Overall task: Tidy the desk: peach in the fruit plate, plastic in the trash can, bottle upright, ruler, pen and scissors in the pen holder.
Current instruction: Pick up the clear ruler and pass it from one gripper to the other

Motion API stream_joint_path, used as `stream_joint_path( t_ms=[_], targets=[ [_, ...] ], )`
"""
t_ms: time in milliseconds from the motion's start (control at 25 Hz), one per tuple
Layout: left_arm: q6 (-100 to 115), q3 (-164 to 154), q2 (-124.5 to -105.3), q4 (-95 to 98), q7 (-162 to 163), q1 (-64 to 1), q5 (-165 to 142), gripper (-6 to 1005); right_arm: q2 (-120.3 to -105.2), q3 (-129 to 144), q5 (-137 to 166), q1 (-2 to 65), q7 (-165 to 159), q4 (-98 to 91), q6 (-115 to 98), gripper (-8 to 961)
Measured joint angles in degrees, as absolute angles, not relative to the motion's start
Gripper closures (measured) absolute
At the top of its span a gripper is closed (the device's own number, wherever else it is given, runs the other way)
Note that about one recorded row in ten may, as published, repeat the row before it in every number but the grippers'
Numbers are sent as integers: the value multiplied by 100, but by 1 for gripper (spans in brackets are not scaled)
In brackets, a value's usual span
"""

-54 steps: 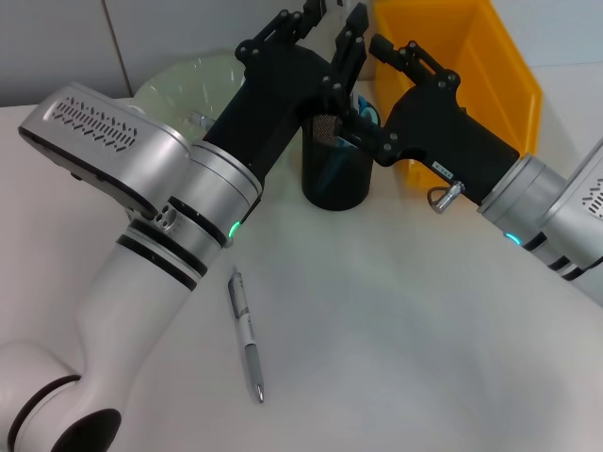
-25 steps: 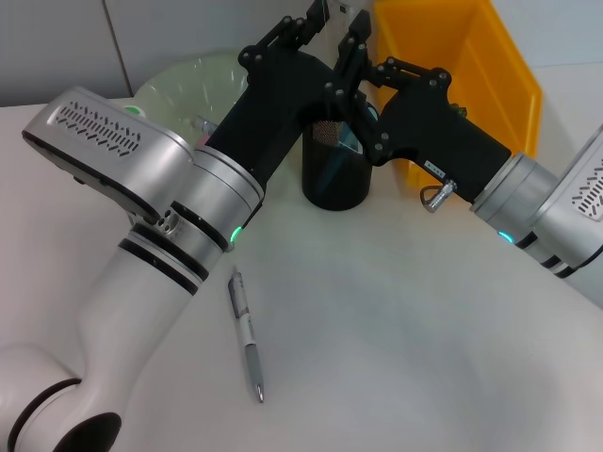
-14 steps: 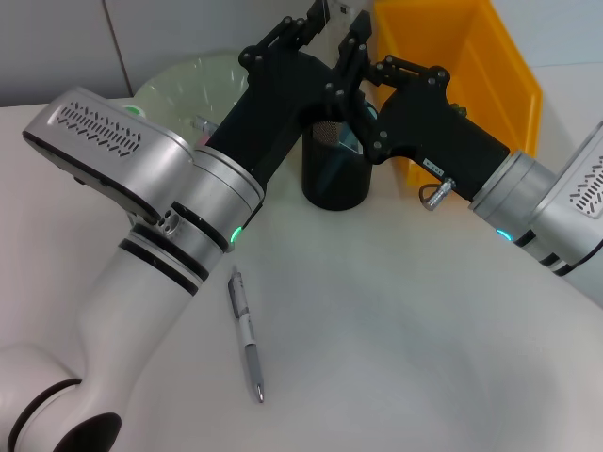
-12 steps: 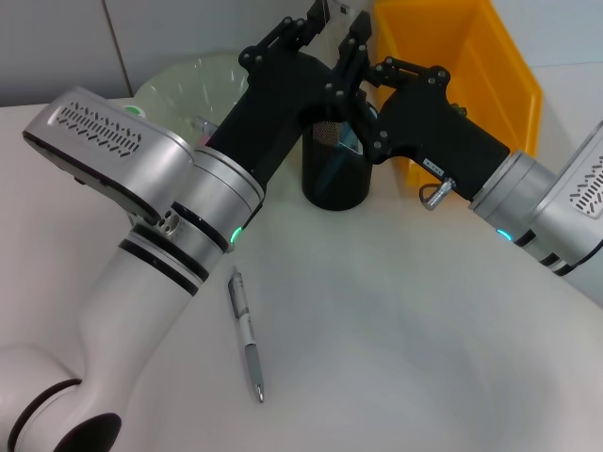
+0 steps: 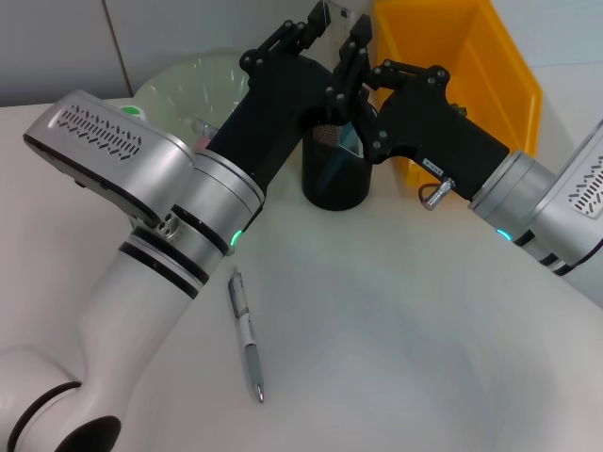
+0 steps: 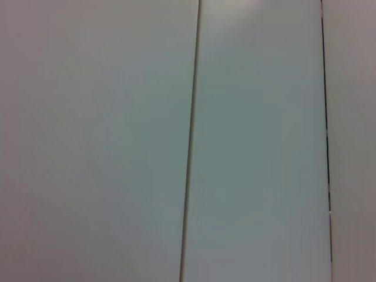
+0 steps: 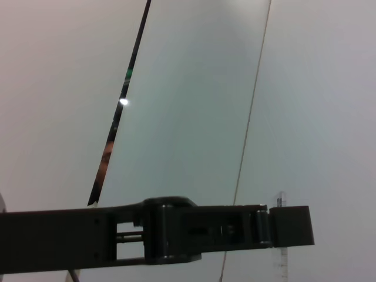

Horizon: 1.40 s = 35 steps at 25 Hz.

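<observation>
Left gripper [image 5: 318,21], right gripper [image 5: 352,52]: above pen holder [image 5: 335,174]; grip states cannot be told. Pen [image 5: 246,331]: on counter [image 5: 396,320].

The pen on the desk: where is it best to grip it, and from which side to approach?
Probably the middle of the pen, from straight above, fingers across its barrel: it lies flat on the desk, pointing roughly toward and away from the robot, with nothing beside it.

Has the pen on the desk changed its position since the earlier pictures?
No. The pen lies at the same spot and angle on the desk, equally far from the black pen holder.
</observation>
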<state>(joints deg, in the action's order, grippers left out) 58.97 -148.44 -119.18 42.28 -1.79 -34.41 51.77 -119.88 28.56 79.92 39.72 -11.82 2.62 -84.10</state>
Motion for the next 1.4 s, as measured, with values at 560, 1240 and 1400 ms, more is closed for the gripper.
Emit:
stream_joint_path(
  t_ms=[560, 1240, 1400],
  targets=[
    [5892, -14863, -11918, 4233, -115, -3458, 5174, 567, -11987, 2878, 8006, 3963, -1169, 263, -8340, 902],
    [5939, -14932, -11918, 4299, -93, -3441, 5106, 257, -11988, 2856, 8014, 3924, -1210, 247, -8331, 944],
    [5968, -14931, -11918, 4308, -85, -3417, 5107, 233, -11982, 2856, 8009, 3920, -1219, 242, -8331, 943]
  ],
)
